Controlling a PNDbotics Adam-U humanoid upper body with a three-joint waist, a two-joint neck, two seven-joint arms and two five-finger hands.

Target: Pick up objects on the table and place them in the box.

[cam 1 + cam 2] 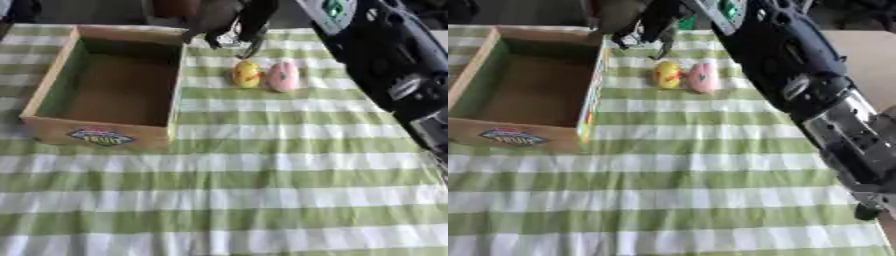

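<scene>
Blurred "FRUIT"-like label on the box front.

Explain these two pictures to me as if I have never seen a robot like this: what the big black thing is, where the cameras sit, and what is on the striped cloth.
Both pictures come from two side-by-side cameras in the robot's head, looking down at the same moment, so they nearly match. The big black and silver shape on the right is the robot's right arm, reaching toward the far side of the table. At its end is the right hand, dark fingers hanging down just behind two small things; it holds nothing that I can see. Those things are a yellow egg-shaped object and a pink egg-shaped object, lying side by side on the green and white checked tablecloth. To their left stands an open wooden box, with nothing inside. The left hand is not visible.
</scene>
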